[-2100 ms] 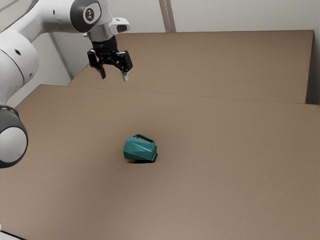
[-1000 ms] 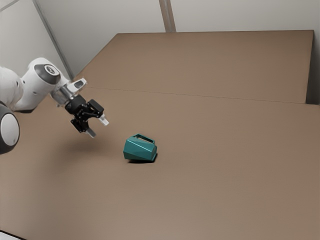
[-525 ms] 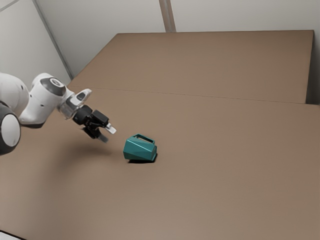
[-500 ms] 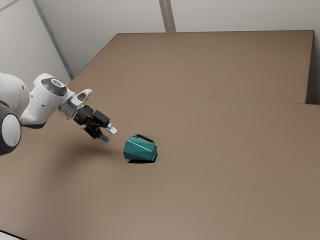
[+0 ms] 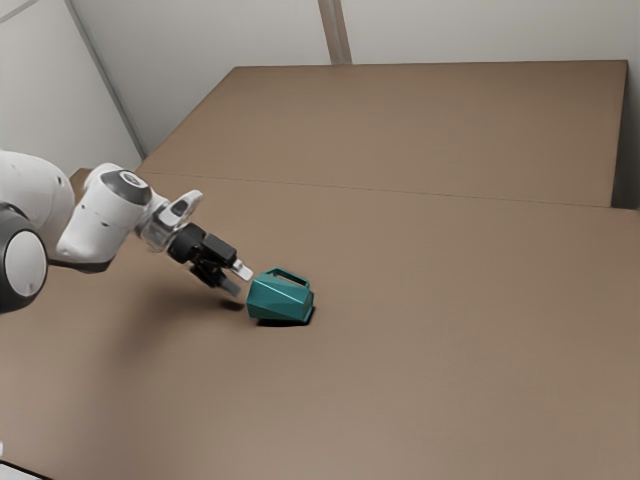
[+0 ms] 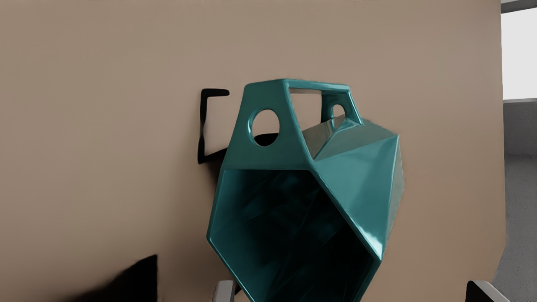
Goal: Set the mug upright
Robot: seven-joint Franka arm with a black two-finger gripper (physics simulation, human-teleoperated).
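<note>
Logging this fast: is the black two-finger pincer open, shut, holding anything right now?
Black two-finger pincer: open, holding nothing, facing the mouth of the faceted teal mug.

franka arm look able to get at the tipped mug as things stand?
Likely yes: the open tool is close to the mug, facing its mouth, and I see nothing blocking the way between them.

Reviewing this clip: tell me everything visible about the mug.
The mug is teal, faceted and glossy, perhaps glazed or metallic. It lies on its side on the table, not upright. Its angular mouth faces the open gripper, and its inside falls into deep shadow. The handle is on the upper side: a squared loop with a round hole through each end piece. The table bears it; whether a finger touches it, I cannot tell.
</note>
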